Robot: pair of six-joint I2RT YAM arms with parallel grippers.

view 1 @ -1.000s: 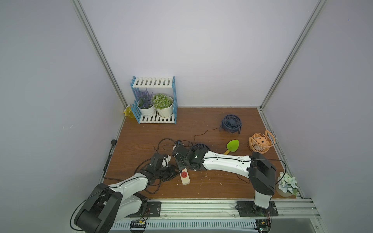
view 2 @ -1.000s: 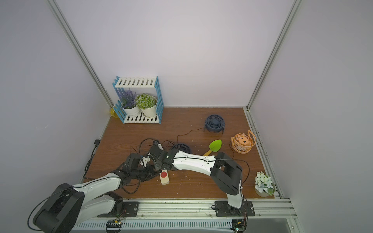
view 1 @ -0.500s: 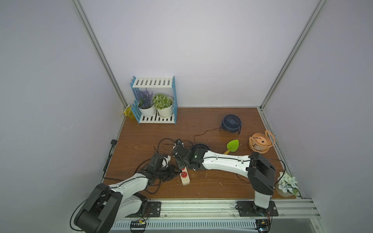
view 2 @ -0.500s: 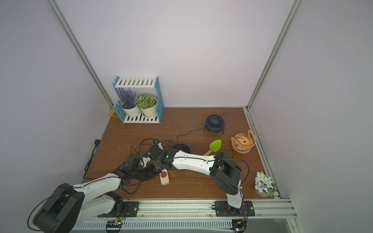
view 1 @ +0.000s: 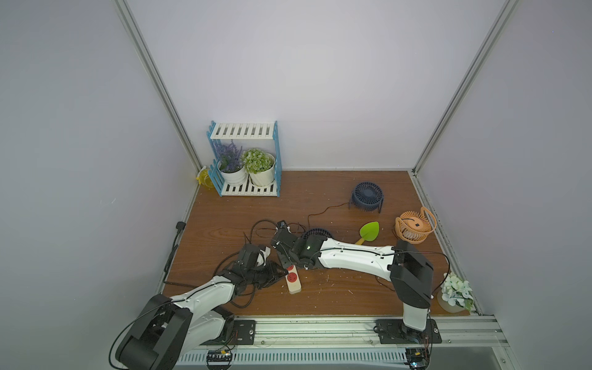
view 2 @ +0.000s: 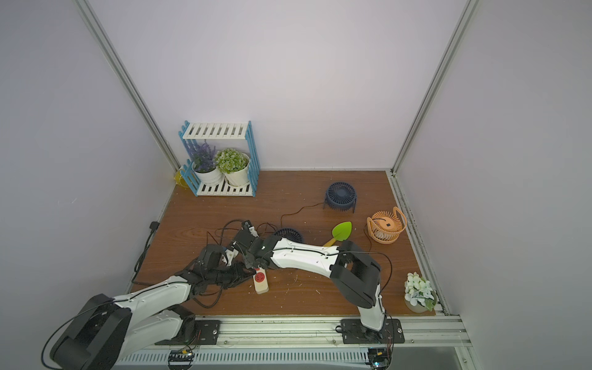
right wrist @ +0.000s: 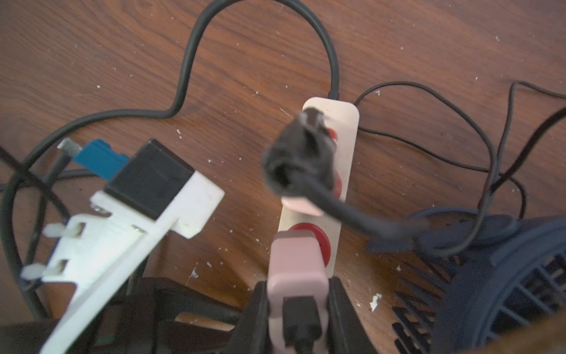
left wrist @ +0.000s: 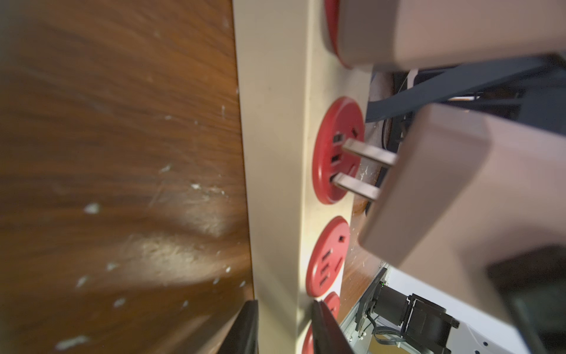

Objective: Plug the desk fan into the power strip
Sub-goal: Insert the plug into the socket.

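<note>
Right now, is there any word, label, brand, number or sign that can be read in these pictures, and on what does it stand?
No readable text in any view.
power strip: cream casing and red sockets, no print visible.
plug: plain pink body, no marking visible.
orange fan: dark square on its hub, too small to tell whether it bears a sign.

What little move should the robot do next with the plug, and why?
Probably push the plug straight into the red socket. Its two prongs only have their tips at the slots, most of their metal showing, while the right hand grips the plug and the left hand clamps the power strip.
</note>
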